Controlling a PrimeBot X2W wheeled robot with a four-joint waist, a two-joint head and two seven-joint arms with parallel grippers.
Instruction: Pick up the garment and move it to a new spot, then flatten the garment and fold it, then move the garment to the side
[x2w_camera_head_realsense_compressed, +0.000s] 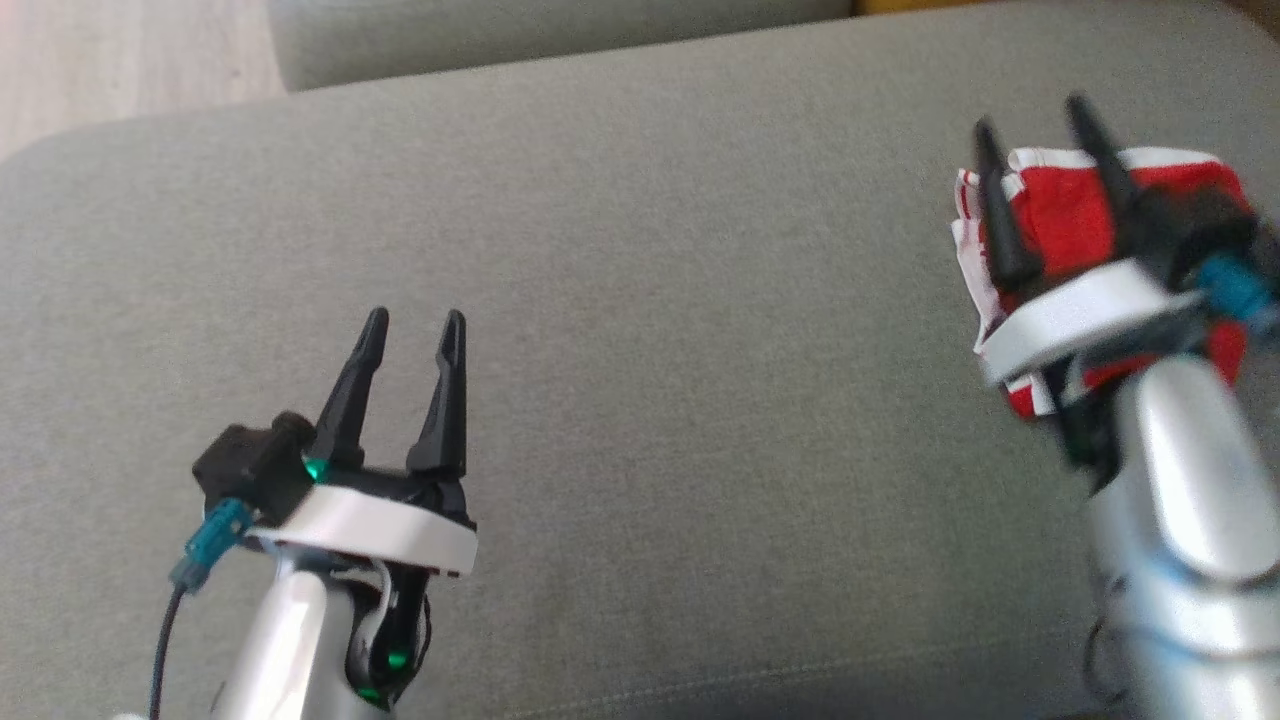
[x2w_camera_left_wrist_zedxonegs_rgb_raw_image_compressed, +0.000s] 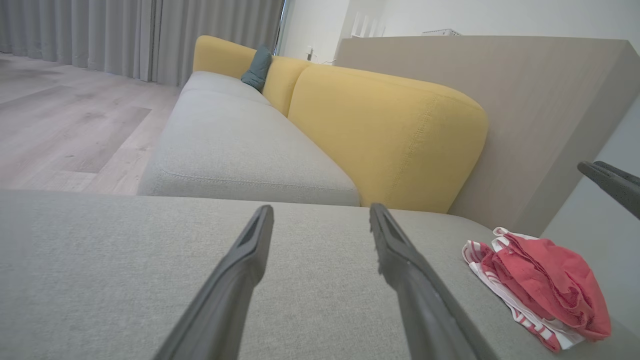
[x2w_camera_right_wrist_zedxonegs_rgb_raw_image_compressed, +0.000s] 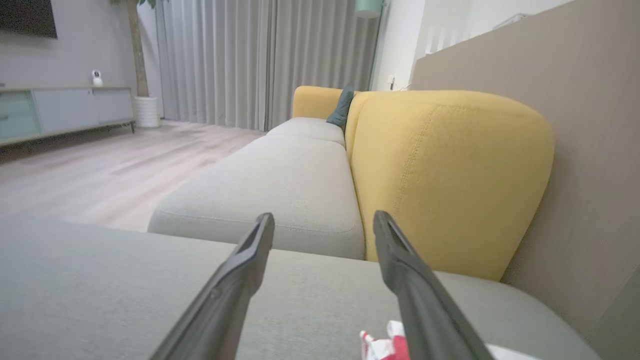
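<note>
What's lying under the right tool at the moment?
A red-and-white fabric garment lies on the grey fabric sofa cushion beneath the open right tool. The tool and its wrist cover the garment's middle, so its full shape cannot be seen.

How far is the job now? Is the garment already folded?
Done: hard to say, folding included; the red and white garment lies near the right edge of the grey cushion. In hand: nothing; right gripper open above it, left gripper open, apart. Left: only drawing the arms back, it seems.
</note>
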